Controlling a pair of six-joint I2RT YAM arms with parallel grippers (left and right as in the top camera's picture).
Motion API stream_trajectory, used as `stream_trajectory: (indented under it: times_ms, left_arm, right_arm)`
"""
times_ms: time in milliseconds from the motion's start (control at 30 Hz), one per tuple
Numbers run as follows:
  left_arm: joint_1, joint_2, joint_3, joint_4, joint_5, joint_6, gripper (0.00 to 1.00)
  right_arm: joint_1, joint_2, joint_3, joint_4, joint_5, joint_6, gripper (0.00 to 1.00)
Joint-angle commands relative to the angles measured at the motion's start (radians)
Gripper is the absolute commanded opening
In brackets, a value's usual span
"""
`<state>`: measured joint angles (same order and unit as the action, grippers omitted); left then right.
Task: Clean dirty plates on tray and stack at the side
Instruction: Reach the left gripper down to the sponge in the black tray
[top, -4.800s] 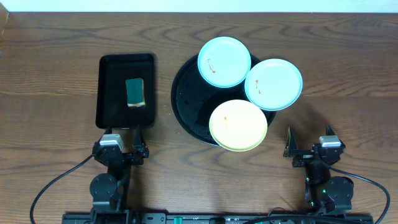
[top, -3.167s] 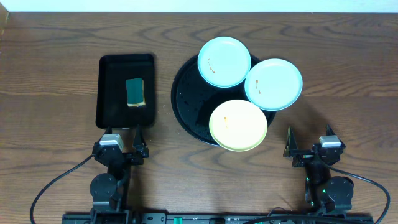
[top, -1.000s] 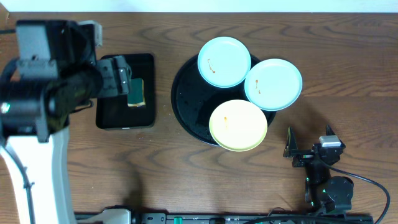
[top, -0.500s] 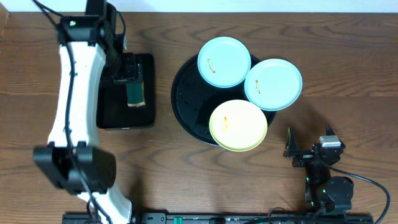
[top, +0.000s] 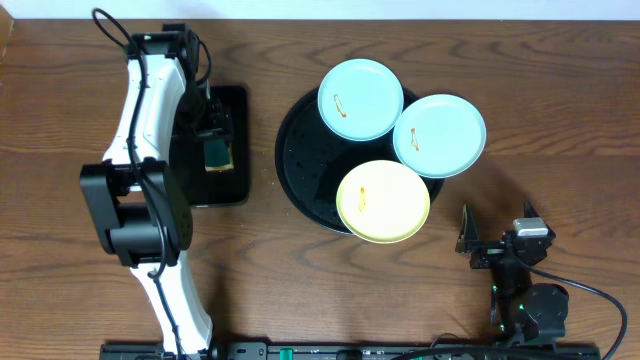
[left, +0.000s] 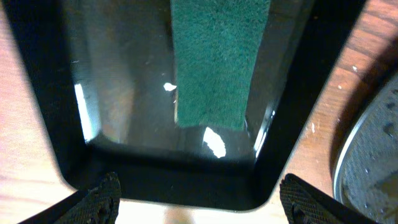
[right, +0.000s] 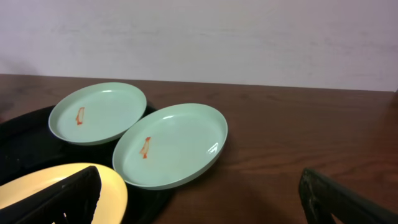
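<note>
Three dirty plates sit on the round black tray (top: 300, 165): a blue-mint plate (top: 360, 98) at the back, a blue-mint plate (top: 440, 135) at the right, and a yellow plate (top: 383, 201) at the front. All three carry small orange smears. My left gripper (top: 214, 133) is open and empty above a green sponge (top: 218, 153); the left wrist view shows the sponge (left: 221, 62) ahead of the open fingers (left: 202, 205). My right gripper (top: 495, 232) is open and empty, parked near the front right. Its wrist view shows the open fingers (right: 199, 205) and the plates (right: 171, 146), (right: 98, 112), (right: 93, 186).
The sponge lies in a smaller rectangular black tray (top: 178, 160), wet and glossy in the left wrist view (left: 124, 93), left of the round tray. The round tray's rim shows at the right edge of the left wrist view (left: 373, 162). Bare wooden table surrounds both trays.
My left arm has left its parked spot at the front left and reached out over the rectangular tray, ending above the sponge. The plates and right arm have not moved.
</note>
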<state>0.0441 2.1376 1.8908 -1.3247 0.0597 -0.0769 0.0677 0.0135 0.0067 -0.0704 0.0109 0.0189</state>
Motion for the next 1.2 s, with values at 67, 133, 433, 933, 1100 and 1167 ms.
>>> stream_trajectory:
  times_ms: [67,133,433,933,1100,1167]
  left_arm:
    - [0.003,0.020,-0.107,0.105,0.018,-0.006,0.83]
    - [0.003,0.020,-0.158,0.182,0.018,-0.006,0.82]
    - [0.004,0.020,-0.336,0.494,0.017,-0.010,0.82]
    - [0.005,0.020,-0.339,0.611,0.017,-0.010,0.65]
    - [0.005,0.020,-0.339,0.596,0.017,-0.010,0.59]
    - [0.005,0.020,-0.339,0.588,0.018,-0.010,0.60]
  right_arm:
    - [-0.008,-0.003,-0.001,-0.005,-0.004,0.014,0.99]
    - [-0.008,-0.003,-0.001,-0.005,-0.004,0.014,0.99]
    - [-0.008,-0.003,-0.001,-0.005,-0.004,0.014,0.99]
    - [-0.008,-0.003,-0.001,-0.005,-0.004,0.014,0.99]
    - [-0.008,-0.003,-0.001,-0.005,-0.004,0.014,0.99]
    - [-0.008,-0.003,-0.001,-0.005,-0.004,0.014,0.99]
